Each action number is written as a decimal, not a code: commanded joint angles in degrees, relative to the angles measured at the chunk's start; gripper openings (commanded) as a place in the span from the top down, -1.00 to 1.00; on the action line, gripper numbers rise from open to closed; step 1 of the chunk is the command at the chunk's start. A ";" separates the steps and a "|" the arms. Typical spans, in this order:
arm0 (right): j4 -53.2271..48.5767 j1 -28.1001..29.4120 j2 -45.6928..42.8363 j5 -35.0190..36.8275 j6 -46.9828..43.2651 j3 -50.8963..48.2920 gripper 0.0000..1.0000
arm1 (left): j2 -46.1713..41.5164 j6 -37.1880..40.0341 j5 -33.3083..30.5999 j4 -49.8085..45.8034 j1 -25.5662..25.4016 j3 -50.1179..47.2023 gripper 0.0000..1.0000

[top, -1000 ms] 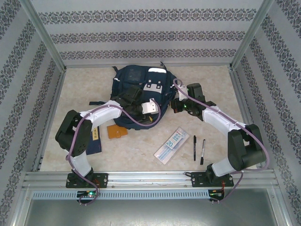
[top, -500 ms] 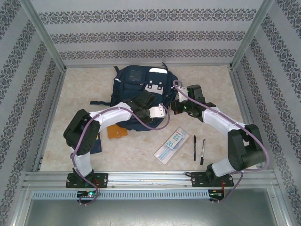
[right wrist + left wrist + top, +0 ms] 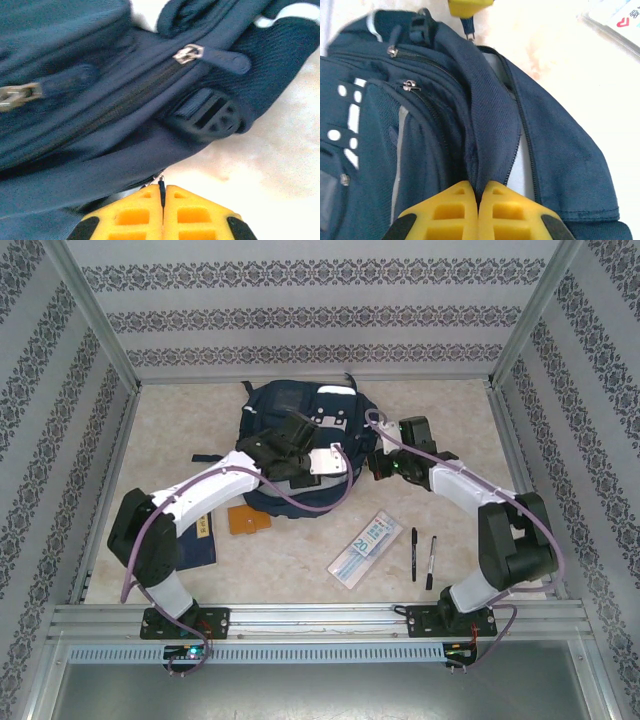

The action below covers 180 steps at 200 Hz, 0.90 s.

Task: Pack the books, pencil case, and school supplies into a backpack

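Pinching the backpack [image 3: 275,405] at 12 o'clock on the worktop [image 3: 450,420]

Grips a fabric fold beside the main zip with the left claw [image 3: 479,192], pressed together on it; nips something thin at the 3 o'clock edge with the right claw [image 3: 162,192] (a zip tab, probably). Expect limp, light cloth that sags, so hold by seam or zip edge. Leaves case [image 3: 366,547] and pens [image 3: 414,552] at 5 o'clock, notebook [image 3: 247,519] and navy book [image 3: 203,540] at 8 o'clock.

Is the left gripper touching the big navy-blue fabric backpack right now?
Touching. The left wrist view shows the left gripper shut on a fold of the navy-blue fabric backpack, beside its open zip.
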 commanded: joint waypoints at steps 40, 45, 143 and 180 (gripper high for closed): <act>12.48 -2.89 7.36 3.13 16.23 2.32 1.00 | -5.64 7.76 8.17 -5.00 2.64 2.18 1.00; 13.95 -3.00 7.87 3.39 17.85 2.09 1.00 | -5.81 8.13 8.58 -5.09 2.79 2.14 1.00; 21.96 -5.00 12.79 6.45 25.14 1.12 1.00 | -4.57 6.24 15.75 -8.16 4.25 7.15 1.00; 13.30 -6.39 6.95 5.31 24.54 -0.09 0.44 | 0.02 -0.76 14.35 -6.70 4.25 10.56 1.00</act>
